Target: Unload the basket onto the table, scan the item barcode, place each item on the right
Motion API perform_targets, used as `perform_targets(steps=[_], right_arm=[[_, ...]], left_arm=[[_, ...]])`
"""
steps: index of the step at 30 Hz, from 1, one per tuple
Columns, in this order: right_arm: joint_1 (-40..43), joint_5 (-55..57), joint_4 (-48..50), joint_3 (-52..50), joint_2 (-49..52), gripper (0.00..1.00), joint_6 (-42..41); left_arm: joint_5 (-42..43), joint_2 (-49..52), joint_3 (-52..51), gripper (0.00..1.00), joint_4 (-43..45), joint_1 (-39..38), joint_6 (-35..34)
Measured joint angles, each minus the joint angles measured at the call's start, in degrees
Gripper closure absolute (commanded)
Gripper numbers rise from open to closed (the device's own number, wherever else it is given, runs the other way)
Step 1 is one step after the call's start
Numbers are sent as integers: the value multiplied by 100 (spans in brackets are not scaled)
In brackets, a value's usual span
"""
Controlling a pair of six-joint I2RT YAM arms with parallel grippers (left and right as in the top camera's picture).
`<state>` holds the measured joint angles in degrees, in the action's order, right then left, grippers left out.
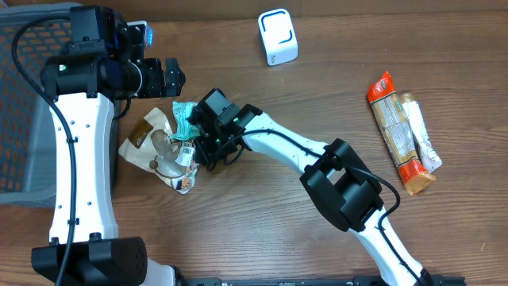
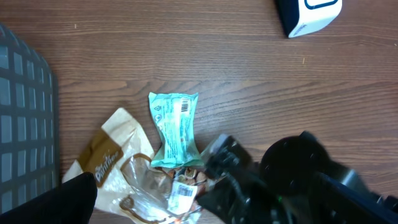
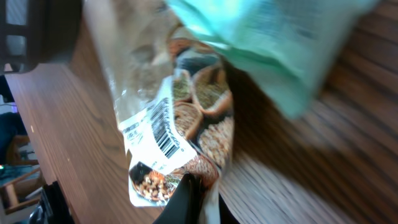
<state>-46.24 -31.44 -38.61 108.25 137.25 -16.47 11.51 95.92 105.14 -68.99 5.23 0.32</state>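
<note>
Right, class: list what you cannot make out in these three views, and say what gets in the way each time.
Scanner: left wrist view, cut off by the top edge.
Teal packet: right wrist view, print blurred, too close.
Right gripper: overhead, fingertips hidden under its own body, so any hold on the nut bag is unclear.
Snack bars: overhead, wording too small.

Teal packet [image 2: 175, 132], centre of left wrist view: printed barcode [image 2: 185, 107] near its top edge, digits too small to read. Clear snack bag [image 3: 199, 118]: white barcode label [image 3: 155, 134], centre-left of right wrist view, digits blurred. Brown pouch [image 2: 102, 158]: script wordmark, illegible.
</note>
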Motion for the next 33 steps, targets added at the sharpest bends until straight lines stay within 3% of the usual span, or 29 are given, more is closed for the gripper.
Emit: perform_targets(steps=[6, 15, 18, 22, 28, 33], right_arm=[[546, -70, -979, 42, 0, 96, 94], [1405, 199, -2973, 50, -356, 96, 1335], [1591, 527, -3163, 50, -509, 78, 1565], [1947, 841, -3145, 76, -586, 64, 1749], [2529, 813, -3134, 579, -586, 57, 1753], [2544, 293, -3104, 811, -605, 51, 1759]], left_arm=[[-2, 0, 0, 0, 0, 0, 2], [0, 0, 0, 0, 0, 0, 2], [0, 0, 0, 0, 0, 0, 2], [0, 0, 0, 0, 0, 0, 2], [0, 0, 0, 0, 0, 0, 2], [0, 0, 0, 0, 0, 0, 0]])
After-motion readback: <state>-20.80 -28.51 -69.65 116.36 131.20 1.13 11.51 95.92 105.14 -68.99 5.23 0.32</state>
